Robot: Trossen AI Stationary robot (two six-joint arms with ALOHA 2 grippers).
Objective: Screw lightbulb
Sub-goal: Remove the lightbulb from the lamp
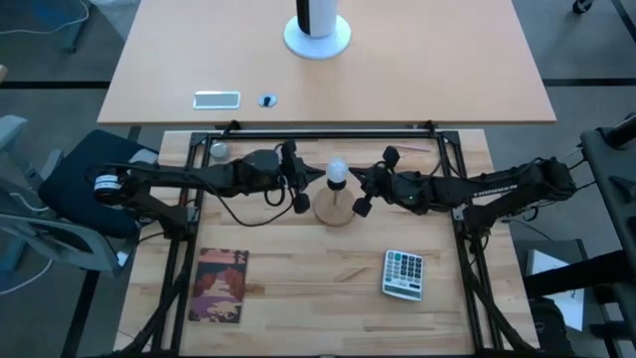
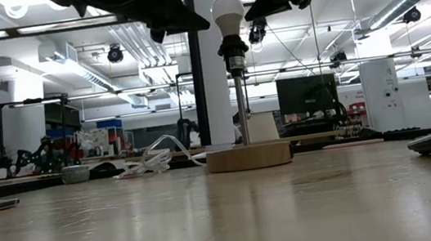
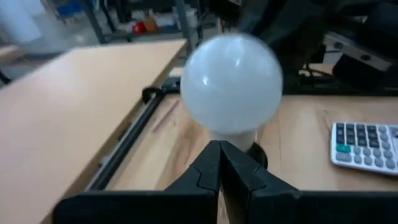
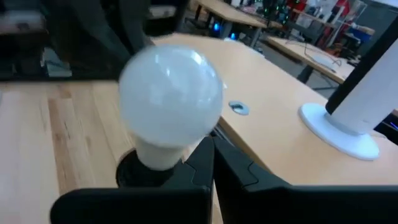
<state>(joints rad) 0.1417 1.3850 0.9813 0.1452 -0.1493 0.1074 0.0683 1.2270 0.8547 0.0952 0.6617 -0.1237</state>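
The frosted-white lightbulb [image 1: 337,170] sits base-down in a black socket [image 2: 233,52] on a thin rod that rises from a round wooden base [image 2: 249,157]. My left gripper [image 1: 320,176] is shut, level with the bulb on its left side; its closed tips [image 3: 219,152] point at the bulb's neck [image 3: 233,134]. My right gripper [image 1: 356,181] is shut on the bulb's right side, its closed tips [image 4: 209,152] just beside the bulb's neck [image 4: 163,155]. The bulb's screw base is hidden in the socket. My left gripper's shut tips come level from the table's left, right at the bulb's neck; I cannot tell whether they touch it. My right gripper's shut tips come level from the table's right beside the neck; I cannot tell whether they touch it.
A calculator [image 1: 403,273] lies at the near right and a printed booklet [image 1: 219,285] at the near left. A small grey bowl [image 1: 219,151] sits at the far left. A black frame [image 1: 328,129] borders the work table. A second table beyond holds a white stand [image 1: 318,35].
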